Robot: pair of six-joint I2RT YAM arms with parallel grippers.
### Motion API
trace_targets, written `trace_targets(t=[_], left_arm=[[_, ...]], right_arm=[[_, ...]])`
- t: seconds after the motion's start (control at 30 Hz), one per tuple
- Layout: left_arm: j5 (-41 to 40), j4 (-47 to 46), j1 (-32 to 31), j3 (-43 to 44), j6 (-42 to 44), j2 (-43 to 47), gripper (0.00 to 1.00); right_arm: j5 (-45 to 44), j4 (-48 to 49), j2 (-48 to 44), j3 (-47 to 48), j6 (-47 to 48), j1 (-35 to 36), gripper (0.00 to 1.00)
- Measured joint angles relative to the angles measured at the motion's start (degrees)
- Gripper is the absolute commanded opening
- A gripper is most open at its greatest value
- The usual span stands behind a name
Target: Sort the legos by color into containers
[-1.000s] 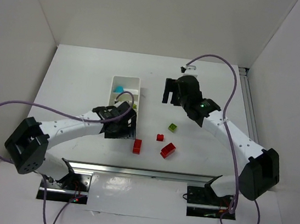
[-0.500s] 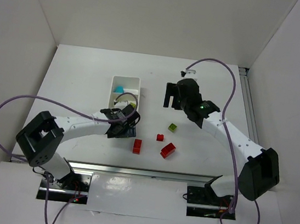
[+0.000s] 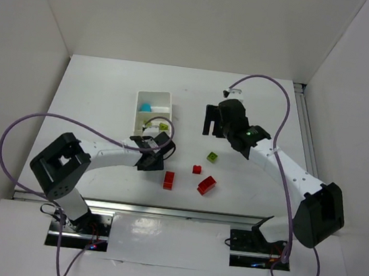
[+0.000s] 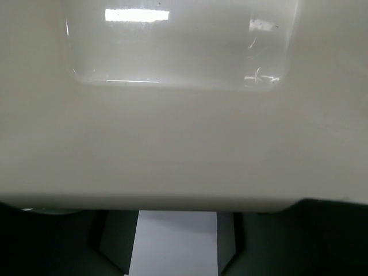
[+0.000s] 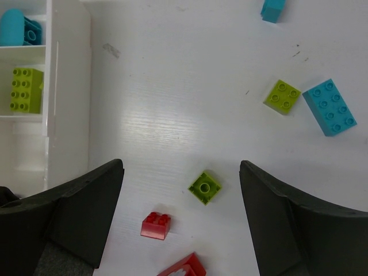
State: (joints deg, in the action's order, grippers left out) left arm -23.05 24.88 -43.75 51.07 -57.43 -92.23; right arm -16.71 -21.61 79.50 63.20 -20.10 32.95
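Glossy white tray (image 4: 184,144) fills the view, dark pincer fingers (image 4: 287,241) below

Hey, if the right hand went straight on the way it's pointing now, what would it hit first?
Likely the white table, landing around the small yellow-green brick that lies between the open fingers of the right hand. Height above it is unclear.

Open and bare along the table (image 5: 172,86) between the white tray (image 5: 69,69) and the scattered bricks, under the wide-spread right gripper (image 3: 209,123). Bounded on the side away from the tray by a yellow-green brick (image 5: 282,96) just beside a cyan brick (image 5: 329,107). Cluttered nearer the arms by a small yellow-green brick (image 5: 204,187), a small red brick (image 5: 155,225), a red brick (image 3: 168,180) and a bigger red brick (image 3: 207,184), all apart. Shut off at the tray's near end by the left gripper (image 3: 152,149), hard against the white wall.
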Motion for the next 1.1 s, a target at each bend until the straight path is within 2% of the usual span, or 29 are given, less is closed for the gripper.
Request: trace_targets(t=[0.03, 0.17, 0.2, 0.3, 0.43, 0.57, 0.7, 0.83, 1.1], left_arm=[[-0.26, 0.07, -0.09, 0.07, 0.11, 0.00, 0.44], [-2.25, 2.86, -0.98, 0.59, -0.07, 1.20, 0.35], [-2.75, 4.33, -1.53, 1.07, -0.09, 2.10, 0.30], [-3.52, 8.85, -3.78, 3.50, 0.00, 6.34, 0.26], [-3.39, 13.90, -6.08, 8.24, 0.39, 14.25, 0.26], [-4.04, 17.46, -6.23, 15.10, 1.25, 18.62, 0.23], [-4.81, 19.93, -3.13, 23.65, 3.89, 16.00, 0.21], [-4.04, 19.37, 2.43, 30.84, 7.61, 8.52, 0.19], [6.01, 15.39, 15.19, 33.40, 14.25, -4.68, 0.18]], right_arm=[[0.00, 0.00, 0.00, 0.00, 0.00, 0.00, 0.88], [0.00, -0.02, -0.09, 0.00, 0.00, 0.00, 0.88], [0.00, 0.00, -0.11, 0.00, 0.00, 0.00, 0.88], [0.00, 0.00, -0.22, 0.00, 0.00, 0.00, 0.88], [0.00, -0.02, -0.24, 0.00, 0.00, -0.13, 0.88], [0.02, -0.22, -0.26, 0.15, 0.00, -1.31, 0.88], [0.07, -0.63, -0.26, 0.72, -0.07, -3.21, 0.88], [0.46, -2.40, -0.26, 2.05, -0.24, -5.18, 0.88], [3.63, -5.01, 1.29, 5.35, -0.55, -6.75, 0.88]])
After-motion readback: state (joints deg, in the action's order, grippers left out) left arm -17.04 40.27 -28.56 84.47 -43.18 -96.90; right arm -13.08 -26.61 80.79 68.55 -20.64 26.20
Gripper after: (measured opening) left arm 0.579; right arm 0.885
